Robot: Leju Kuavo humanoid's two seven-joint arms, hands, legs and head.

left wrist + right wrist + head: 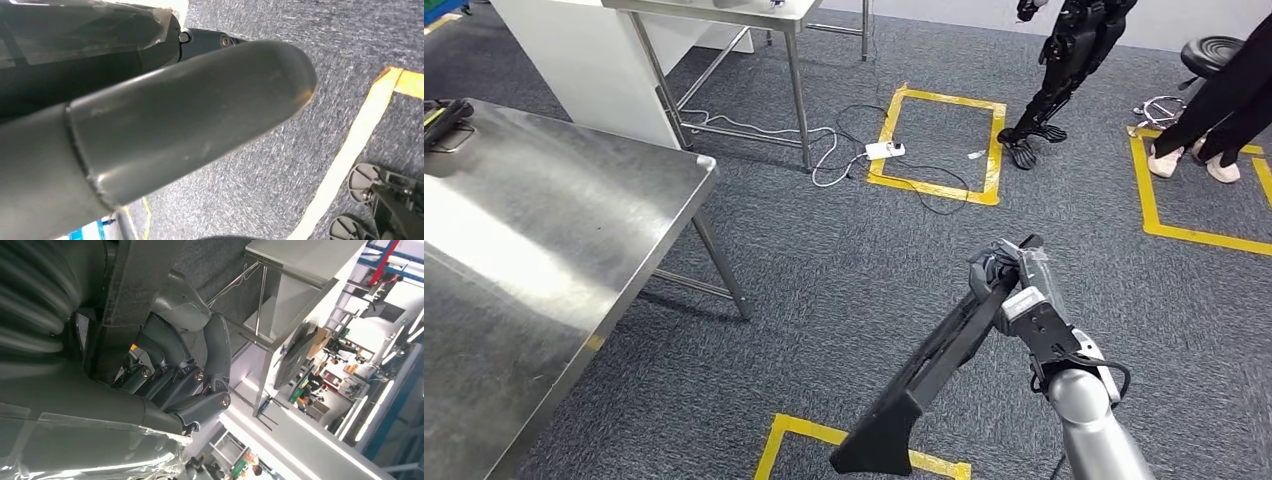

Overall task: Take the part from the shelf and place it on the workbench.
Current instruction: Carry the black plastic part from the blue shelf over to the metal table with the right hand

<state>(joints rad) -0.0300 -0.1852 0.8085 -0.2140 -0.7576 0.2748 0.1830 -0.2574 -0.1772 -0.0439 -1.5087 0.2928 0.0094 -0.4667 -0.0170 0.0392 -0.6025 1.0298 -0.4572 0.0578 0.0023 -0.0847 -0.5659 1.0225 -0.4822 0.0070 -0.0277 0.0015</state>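
Gripping long black part [934, 365], right hand [1009, 285] raised over carpet [824, 260]

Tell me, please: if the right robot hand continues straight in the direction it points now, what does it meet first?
Probably nothing soon: the right robot hand, gripping the black part, points somewhat upward; the white table and the room beyond lie farther ahead. Depth is uncertain.

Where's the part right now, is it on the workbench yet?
Not yet: in the head view the long black part is gripped by the right hand, lower centre over the carpet, right of the steel workbench and above a yellow floor marking.
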